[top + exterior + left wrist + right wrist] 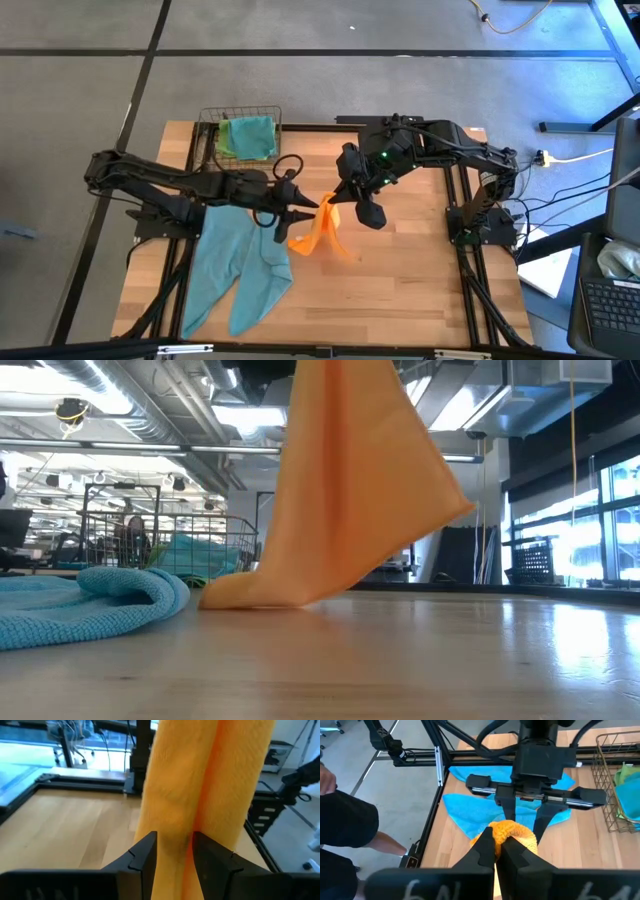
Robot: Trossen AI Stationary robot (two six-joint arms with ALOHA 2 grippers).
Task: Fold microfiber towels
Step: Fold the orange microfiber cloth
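The bench (pixel 420 290) carries everything in play. On its left part a teal towel (pixel 240 270) is spread limp and unfolded, partly under the left arm; in the low view it is seen as a rumpled heap at table level. Near the bench's middle the orange towel (pixel 318 232) is held up by the right arm, so that it hangs in a long drape whose lower end alone rests on the wood, as the low view shows.

The left pincer (pixel 172 855) is not yet closed on a gathered fold of the orange towel, its fingers standing partly apart with the cloth hanging between them. The right pincer (pixel 496 851) is fully closed on a bunched top edge of the same towel, close beside the left one.

The step in hand is judged to be the lifting and spreading of the orange towel before any fold is made; no fold is yet laid. The next move probably calls for the left pincer to be closed on the cloth and the two pincers to be drawn apart along the edge so that the cloth is stretched flat, then lowered onto clear wood beside the teal towel.

At the bench's far edge a wire basket (pixel 208 130) is set, with a teal towel on top of a lime green one inside it.
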